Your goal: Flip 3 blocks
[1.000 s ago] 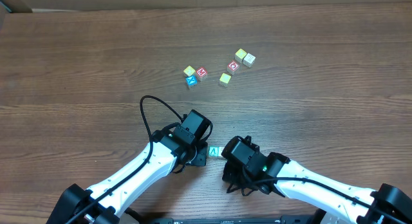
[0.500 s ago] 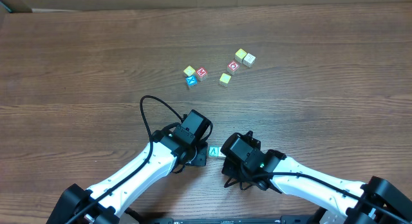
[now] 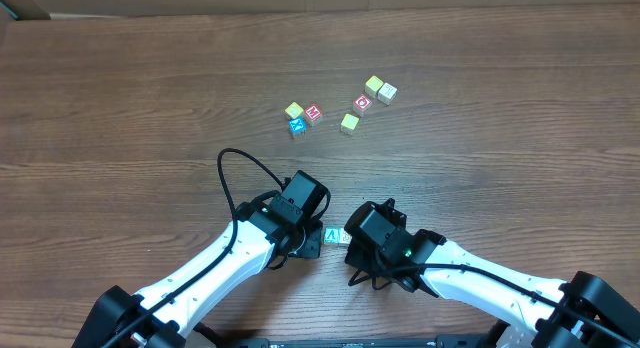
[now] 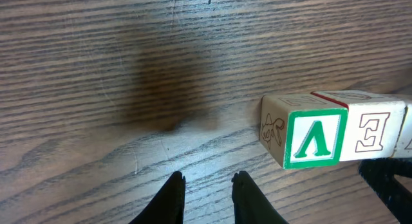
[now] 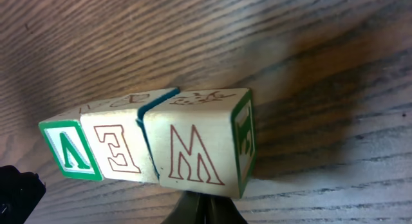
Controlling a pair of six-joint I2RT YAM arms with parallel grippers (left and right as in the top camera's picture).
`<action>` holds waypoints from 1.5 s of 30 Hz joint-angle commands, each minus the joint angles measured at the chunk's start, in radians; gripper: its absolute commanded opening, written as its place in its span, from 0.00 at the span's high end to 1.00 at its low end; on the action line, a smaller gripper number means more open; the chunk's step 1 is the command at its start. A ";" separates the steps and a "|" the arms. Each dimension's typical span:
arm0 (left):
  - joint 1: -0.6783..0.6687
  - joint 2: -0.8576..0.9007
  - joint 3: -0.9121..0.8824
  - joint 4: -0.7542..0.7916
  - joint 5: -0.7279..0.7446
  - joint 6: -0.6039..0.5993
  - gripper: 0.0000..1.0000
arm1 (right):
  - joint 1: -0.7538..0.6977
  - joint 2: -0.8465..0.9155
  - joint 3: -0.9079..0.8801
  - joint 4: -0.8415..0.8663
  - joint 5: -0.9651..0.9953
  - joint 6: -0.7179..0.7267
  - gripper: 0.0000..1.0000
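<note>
Right jaws shut, empty, shifted nearer blocks; left jaws barely parted, empty.

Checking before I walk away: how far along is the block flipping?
Looks done: the A block, E block and W block sit in one row. In hand: nothing; the left claw is open and empty, the right claw shut beside the W block. Left: flip count unclear.

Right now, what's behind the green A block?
The E block touches the A block, then the W block, all in one row. From overhead the right gripper covers the W block and most of the E block; only the A block shows whole.
</note>
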 commanded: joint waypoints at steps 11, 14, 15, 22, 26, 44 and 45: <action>0.005 0.003 -0.003 0.000 0.014 0.020 0.80 | 0.006 -0.003 0.011 0.035 -0.022 -0.085 0.96; 0.005 0.003 -0.003 0.000 0.014 0.020 0.80 | 0.040 -0.035 0.033 0.033 -0.013 -0.129 0.96; 0.005 0.003 -0.003 0.000 0.014 0.020 0.80 | 0.056 -0.054 0.041 0.027 0.005 -0.134 0.96; 0.005 0.003 -0.003 -0.001 0.014 0.020 0.80 | 0.091 -0.176 0.052 -0.047 0.069 -0.192 0.96; 0.005 0.003 -0.003 -0.005 0.015 0.020 0.77 | 0.039 -0.212 0.052 -0.134 0.069 -0.412 0.96; 0.005 0.003 -0.003 0.000 0.018 0.088 0.94 | -0.173 -0.011 0.051 -0.225 0.060 -0.623 0.96; 0.005 0.003 -0.003 0.000 0.016 0.088 0.94 | -0.173 0.002 0.051 -0.221 0.060 -0.619 0.96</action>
